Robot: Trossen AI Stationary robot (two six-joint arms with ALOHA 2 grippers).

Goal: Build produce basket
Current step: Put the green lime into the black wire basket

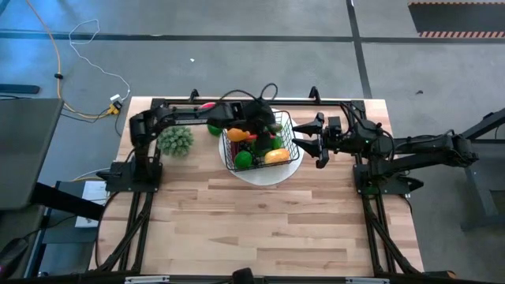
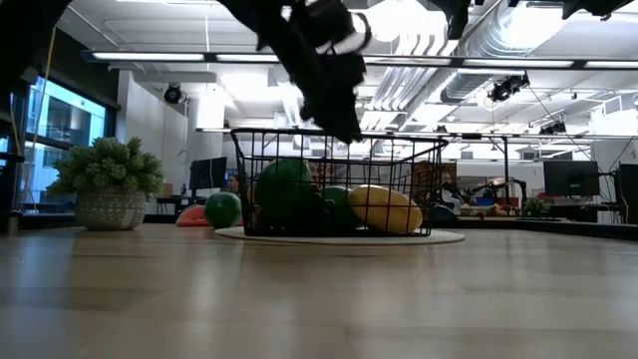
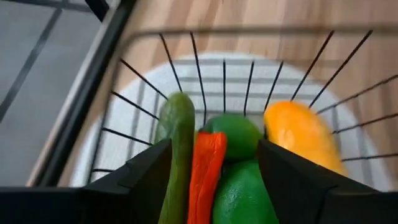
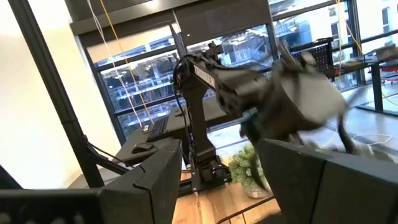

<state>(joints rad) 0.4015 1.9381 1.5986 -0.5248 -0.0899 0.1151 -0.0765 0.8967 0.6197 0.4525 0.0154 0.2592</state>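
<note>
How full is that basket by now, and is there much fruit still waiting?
Several pieces already lie in the basket: a cucumber, a red pepper, limes and an orange-yellow fruit. The left gripper hovers open above them, holding nothing. A green fruit still sits outside, left of the basket.

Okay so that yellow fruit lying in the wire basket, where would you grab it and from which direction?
Grip the yellow fruit across its narrow middle, coming straight down through the open top of the basket. It lies lengthwise on its side against the wire wall, so the mesh blocks any sideways approach. The left gripper already hangs open over the basket; the right gripper waits beside it.
</note>
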